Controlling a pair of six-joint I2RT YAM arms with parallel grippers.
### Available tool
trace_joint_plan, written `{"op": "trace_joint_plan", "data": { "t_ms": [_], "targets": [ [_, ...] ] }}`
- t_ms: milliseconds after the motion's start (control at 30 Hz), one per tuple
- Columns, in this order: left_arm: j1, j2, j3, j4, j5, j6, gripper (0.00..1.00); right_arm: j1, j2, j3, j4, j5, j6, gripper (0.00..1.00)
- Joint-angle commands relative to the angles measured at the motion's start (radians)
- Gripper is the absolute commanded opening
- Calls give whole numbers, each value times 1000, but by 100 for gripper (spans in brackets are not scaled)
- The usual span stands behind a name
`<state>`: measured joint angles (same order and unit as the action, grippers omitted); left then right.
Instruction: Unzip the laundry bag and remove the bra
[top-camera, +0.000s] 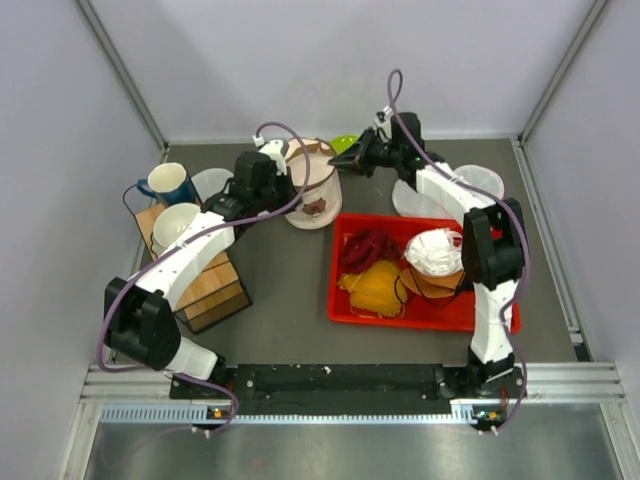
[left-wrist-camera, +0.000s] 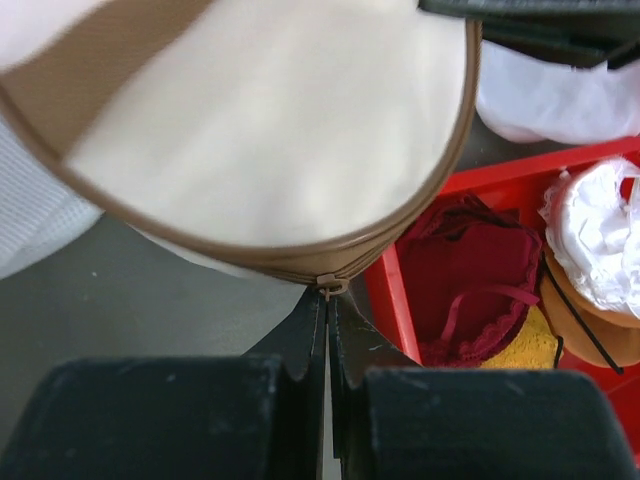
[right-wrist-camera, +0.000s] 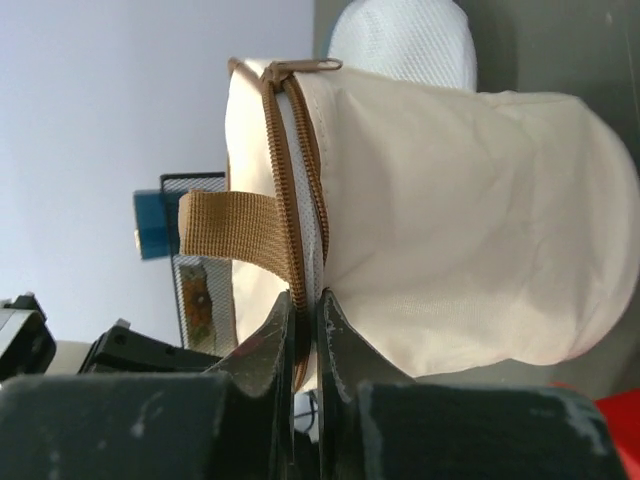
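The cream-beige laundry bag (top-camera: 316, 183) with brown trim stands at the back middle of the table, tilted. Its round end fills the left wrist view (left-wrist-camera: 270, 120). My left gripper (left-wrist-camera: 328, 298) is shut on the small brown zipper pull (left-wrist-camera: 331, 284) at the lid's lower edge; from above the gripper (top-camera: 290, 200) is at the bag's left side. My right gripper (right-wrist-camera: 307, 300) is shut on the bag's zippered rim (right-wrist-camera: 290, 200), next to a brown webbing handle (right-wrist-camera: 228, 225); from above it (top-camera: 352, 160) is at the bag's right. The zipper gapes slightly, showing white lining. The black bra is hidden.
A red tray (top-camera: 333, 290) at front right holds a dark red garment (top-camera: 368, 247), a yellow one (top-camera: 375, 285) and a white cupped one (top-camera: 436, 250). White mesh pouches (top-camera: 478, 183) lie behind it. A blue mug (top-camera: 170, 183) and white cup (top-camera: 176, 224) sit left, by a wooden box (top-camera: 212, 283).
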<state>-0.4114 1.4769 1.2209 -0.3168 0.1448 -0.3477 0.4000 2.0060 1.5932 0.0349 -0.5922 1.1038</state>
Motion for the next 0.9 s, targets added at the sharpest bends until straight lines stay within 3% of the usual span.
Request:
{"op": "trace_joint_plan", "data": {
  "t_ms": [0,133,300,333,400,433,533,633,733,867],
  "targets": [
    [43,-107,0,-1,-62,46,0,-137,146,261,-134,-207,-174,0],
    [91,-121,-17,22,-60,29,0,-156,261,514,-326,-330,-326,0],
    [88,-69,8,51,31,10,0,-155,252,545,-328,-302,-317,0],
    [86,-50,11,54,39,-11,0,-153,235,498,-325,-284,-320,28],
    [72,-38,15,55,27,-33,0,-148,139,409,-297,-195,-325,52],
    [69,-26,12,56,27,-39,0,-145,94,289,-270,-163,-300,73],
    [54,-7,-4,62,21,-60,0,-145,-64,28,-141,-40,-220,87],
    [30,-7,-37,70,10,-76,0,-135,-191,-225,66,28,-78,87],
    [16,-23,-75,91,10,-91,0,-101,-257,-358,181,41,11,86],
    [-1,-49,-103,90,9,-96,0,-44,-280,-397,237,51,76,86]
  ]
}}
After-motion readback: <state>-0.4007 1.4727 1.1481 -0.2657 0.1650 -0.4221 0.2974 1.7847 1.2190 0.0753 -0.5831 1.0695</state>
